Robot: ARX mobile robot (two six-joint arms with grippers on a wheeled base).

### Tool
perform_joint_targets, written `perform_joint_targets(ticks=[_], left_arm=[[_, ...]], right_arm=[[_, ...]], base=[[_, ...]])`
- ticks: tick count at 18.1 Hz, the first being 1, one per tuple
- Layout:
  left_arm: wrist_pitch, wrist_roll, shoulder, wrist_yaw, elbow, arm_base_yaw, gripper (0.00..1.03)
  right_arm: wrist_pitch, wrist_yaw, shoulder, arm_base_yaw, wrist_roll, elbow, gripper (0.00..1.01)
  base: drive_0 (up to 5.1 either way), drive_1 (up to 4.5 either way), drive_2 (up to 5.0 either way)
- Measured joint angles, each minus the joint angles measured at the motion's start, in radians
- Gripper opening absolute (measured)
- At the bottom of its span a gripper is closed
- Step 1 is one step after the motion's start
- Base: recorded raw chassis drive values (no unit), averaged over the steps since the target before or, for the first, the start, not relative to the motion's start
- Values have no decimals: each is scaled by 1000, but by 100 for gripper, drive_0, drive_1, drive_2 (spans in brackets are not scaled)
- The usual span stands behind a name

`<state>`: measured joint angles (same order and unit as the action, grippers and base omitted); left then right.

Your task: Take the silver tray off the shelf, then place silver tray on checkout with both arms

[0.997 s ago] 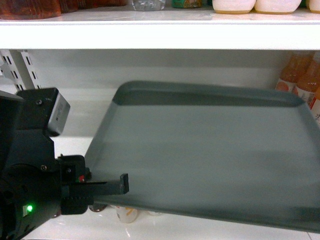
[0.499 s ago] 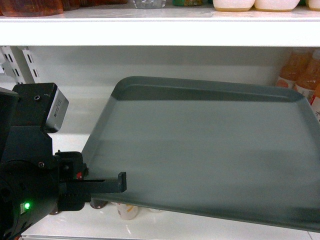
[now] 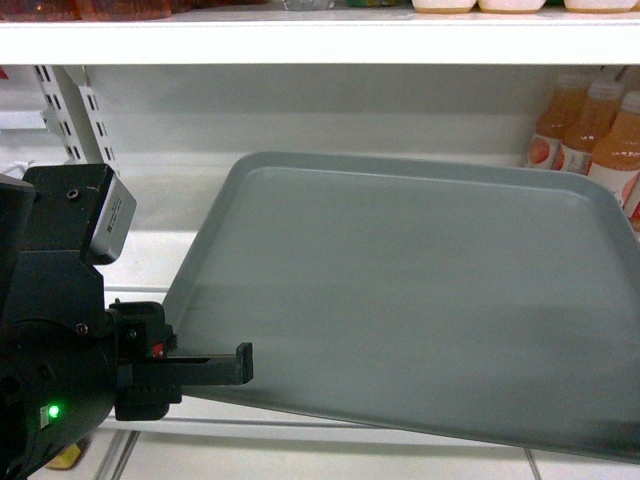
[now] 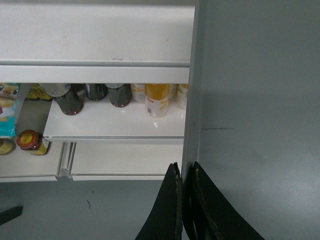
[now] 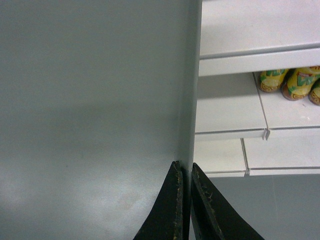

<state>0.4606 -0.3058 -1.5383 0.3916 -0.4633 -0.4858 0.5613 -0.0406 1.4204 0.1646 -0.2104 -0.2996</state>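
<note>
Silver tray point(image 3: 420, 300) hangs level in front of the white shelf point(image 3: 320, 45), lifted clear of its boards. Orange bottles point(image 3: 590, 130) stand at the back right, with dark jars point(image 4: 70, 100) on a lower board. Left tool point(image 4: 184, 200) and right tool point(image 5: 184, 200) each pinch a tray rim, fingers nearly closed.

Black left arm point(image 3: 50, 400) with green light, grey camera box point(image 3: 110, 225), thin tool point(image 3: 215, 365).
</note>
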Motion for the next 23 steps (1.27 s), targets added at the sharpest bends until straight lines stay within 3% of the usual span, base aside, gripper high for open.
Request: perform_joint_targets(ticks=[23], left_arm=[[-4, 0, 0, 2, 2, -2, 3]], right_arm=[[-4, 2, 0, 5, -3, 2, 3]], base=[[10, -384, 405]])
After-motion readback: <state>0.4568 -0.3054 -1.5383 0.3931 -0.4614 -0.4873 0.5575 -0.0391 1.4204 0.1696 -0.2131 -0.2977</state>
